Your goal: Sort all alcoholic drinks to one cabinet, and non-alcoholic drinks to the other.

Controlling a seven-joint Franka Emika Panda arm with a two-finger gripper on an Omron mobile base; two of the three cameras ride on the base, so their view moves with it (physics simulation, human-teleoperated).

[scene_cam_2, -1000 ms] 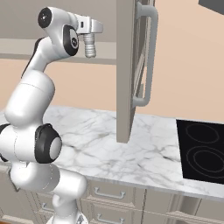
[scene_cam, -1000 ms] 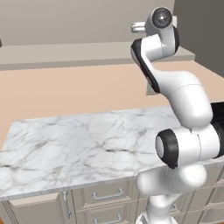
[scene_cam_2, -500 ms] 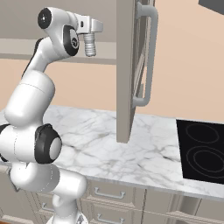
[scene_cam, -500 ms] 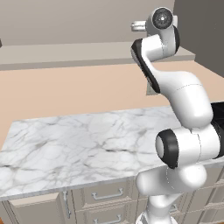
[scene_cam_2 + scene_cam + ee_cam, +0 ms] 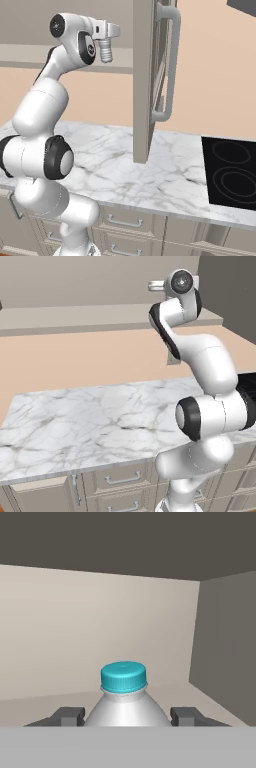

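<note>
Currently the end effector (image 5: 125,716) is clamped on the pale bottle (image 5: 125,704) just below its teal cap (image 5: 123,676), holding it upright at cabinet height, level with the open cabinet (image 5: 100,637) interior, presumably so that it can be set on the shelf.

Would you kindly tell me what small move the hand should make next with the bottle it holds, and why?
Probably ease forward into the open cabinet and lower. The hand grips the teal-capped bottle at the cabinet's mouth, its floor just ahead.
</note>
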